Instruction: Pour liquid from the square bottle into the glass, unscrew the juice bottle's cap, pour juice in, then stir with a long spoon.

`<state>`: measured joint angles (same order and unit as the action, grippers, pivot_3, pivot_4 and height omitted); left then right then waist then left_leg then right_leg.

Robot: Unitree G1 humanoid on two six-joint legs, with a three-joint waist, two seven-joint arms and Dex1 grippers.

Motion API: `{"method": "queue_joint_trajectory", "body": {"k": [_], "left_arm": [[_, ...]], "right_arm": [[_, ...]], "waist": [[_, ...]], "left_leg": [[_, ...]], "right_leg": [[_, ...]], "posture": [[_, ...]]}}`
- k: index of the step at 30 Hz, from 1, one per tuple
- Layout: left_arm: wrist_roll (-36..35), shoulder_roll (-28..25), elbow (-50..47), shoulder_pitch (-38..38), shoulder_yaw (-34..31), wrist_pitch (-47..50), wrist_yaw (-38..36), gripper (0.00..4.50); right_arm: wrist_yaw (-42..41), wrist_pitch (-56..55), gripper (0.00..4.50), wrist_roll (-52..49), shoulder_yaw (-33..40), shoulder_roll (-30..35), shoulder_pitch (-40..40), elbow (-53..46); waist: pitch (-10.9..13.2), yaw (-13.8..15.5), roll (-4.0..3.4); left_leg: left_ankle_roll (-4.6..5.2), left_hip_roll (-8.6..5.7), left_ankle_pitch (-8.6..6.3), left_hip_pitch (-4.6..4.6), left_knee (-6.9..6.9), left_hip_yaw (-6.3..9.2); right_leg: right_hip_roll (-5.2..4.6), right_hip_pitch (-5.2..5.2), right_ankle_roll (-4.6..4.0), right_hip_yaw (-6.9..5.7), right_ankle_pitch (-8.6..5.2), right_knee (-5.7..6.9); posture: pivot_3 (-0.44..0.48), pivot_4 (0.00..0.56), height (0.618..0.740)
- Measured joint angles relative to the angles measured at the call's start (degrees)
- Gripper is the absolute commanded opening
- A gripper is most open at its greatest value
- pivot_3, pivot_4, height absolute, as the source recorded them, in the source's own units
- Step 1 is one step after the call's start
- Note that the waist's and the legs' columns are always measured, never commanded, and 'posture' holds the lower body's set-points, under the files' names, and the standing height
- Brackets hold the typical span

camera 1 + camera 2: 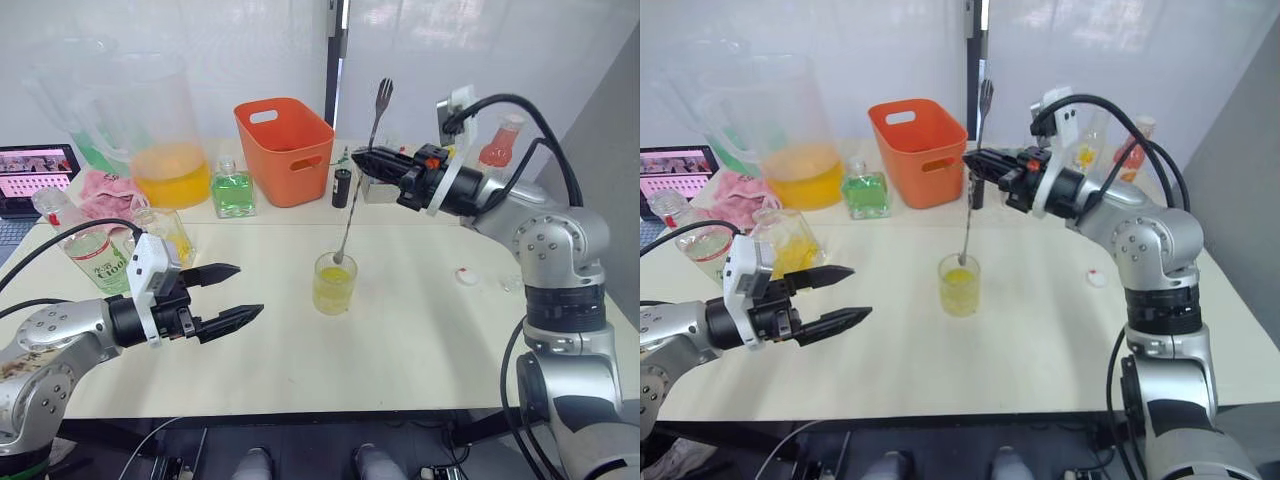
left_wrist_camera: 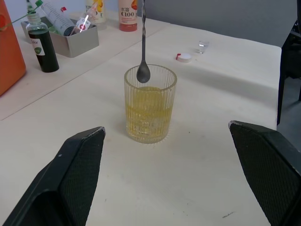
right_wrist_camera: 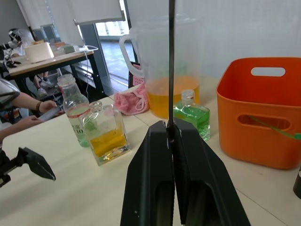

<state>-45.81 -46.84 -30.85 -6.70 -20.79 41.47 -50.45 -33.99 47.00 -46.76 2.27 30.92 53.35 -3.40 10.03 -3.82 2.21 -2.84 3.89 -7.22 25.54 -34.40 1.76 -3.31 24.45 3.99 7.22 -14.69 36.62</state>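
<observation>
The glass (image 1: 334, 283) stands mid-table, about half full of yellow liquid (image 2: 147, 113). My right gripper (image 1: 360, 162) is shut on the stem of the long spoon (image 1: 357, 195), which hangs nearly upright. Its small bowl (image 2: 143, 73) is at the glass's rim, above the liquid. My left gripper (image 1: 249, 291) is open, low over the table to the left of the glass, and holds nothing. The square bottle (image 3: 107, 134) and the juice bottle (image 1: 96, 257) stand at the left behind that arm. A small white cap (image 1: 466, 277) lies on the table right of the glass.
An orange basket (image 1: 286, 150), a big pitcher (image 1: 152, 130) of orange-yellow liquid, a green bottle (image 1: 233, 192) and a pink cloth (image 1: 104, 190) line the back. A small dark bottle (image 1: 342, 186) and a metal tray (image 2: 70, 40) sit behind the glass. A person's hand (image 3: 33, 113) shows at the far left.
</observation>
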Motion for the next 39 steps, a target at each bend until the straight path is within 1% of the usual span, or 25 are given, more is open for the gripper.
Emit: {"method": "queue_joint_trajectory", "body": {"k": [5,8,11,22,27,30,35,39], "left_arm": [[0.51,0.01,0.00,-0.06,1.80,-0.41,0.43,4.46],[0.39,0.02,0.06,-0.19,2.18,-0.18,0.90,4.46],[-0.30,0.05,0.08,-0.28,2.25,0.15,1.46,4.46],[-1.46,0.04,0.07,-0.43,2.93,0.17,2.41,4.46],[-1.46,-0.01,0.07,-0.35,2.93,0.13,2.44,4.46],[-1.40,-0.01,0.07,-0.34,3.01,0.04,2.42,4.46],[-1.29,-0.01,0.09,-0.36,3.58,-0.06,2.34,4.46],[-1.08,-0.01,0.12,-0.36,4.01,-0.27,2.12,4.46]], "right_arm": [[-1.46,-1.00,0.00,3.31,-1.66,0.17,-2.37,-3.23],[-3.55,-3.66,0.00,7.61,-5.12,0.25,-6.22,-5.26],[-4.69,-5.34,0.00,10.16,-7.07,-0.77,-7.96,-5.32],[-6.87,-11.01,0.00,16.21,-8.92,-7.01,-7.88,-3.83],[-7.81,-11.66,0.00,16.36,-9.09,-8.94,-7.84,-3.66],[-7.69,-11.65,0.00,17.12,-9.13,-9.15,-7.84,-3.71],[-7.19,-11.53,0.00,19.75,-9.63,-7.57,-7.83,-3.65],[-6.90,-12.03,0.00,20.15,-9.00,-8.66,-7.81,-2.93]], "waist": [[0.00,-0.11,0.00],[0.00,-0.15,0.00],[0.00,-0.18,0.01],[0.00,-0.17,0.01],[0.00,-0.17,0.01],[0.00,-0.15,0.01],[0.00,-0.09,0.01],[0.00,-0.11,0.01]], "left_leg": [[0.00,0.01,0.00,-0.02,0.03,0.00],[0.00,0.01,0.00,-0.03,0.04,-0.01],[0.00,0.01,0.00,-0.03,0.04,-0.02],[0.00,0.01,0.00,-0.03,0.04,-0.01],[0.00,0.01,0.00,-0.04,0.04,-0.01],[0.00,0.01,0.00,-0.04,0.04,-0.01],[0.00,0.01,0.00,-0.04,0.04,-0.01],[0.00,0.01,0.00,-0.05,0.04,-0.01]], "right_leg": [[0.01,0.01,-0.01,-0.01,-0.01,0.02],[0.01,0.02,-0.01,-0.01,-0.02,0.02],[0.01,0.04,0.00,0.00,-0.02,0.03],[0.01,0.02,0.01,-0.02,-0.01,0.07],[0.01,0.03,0.02,-0.03,0.00,0.09],[0.01,0.03,0.01,-0.04,0.00,0.10],[0.01,0.03,0.00,-0.04,-0.01,0.09],[0.02,0.03,0.01,-0.04,0.00,0.11]], "posture": [[0.000,0.150,0.740],[0.000,0.150,0.740],[0.000,0.150,0.740],[0.000,0.150,0.740],[0.000,0.150,0.740],[0.000,0.150,0.740],[0.000,0.150,0.740],[0.000,0.150,0.740]]}}
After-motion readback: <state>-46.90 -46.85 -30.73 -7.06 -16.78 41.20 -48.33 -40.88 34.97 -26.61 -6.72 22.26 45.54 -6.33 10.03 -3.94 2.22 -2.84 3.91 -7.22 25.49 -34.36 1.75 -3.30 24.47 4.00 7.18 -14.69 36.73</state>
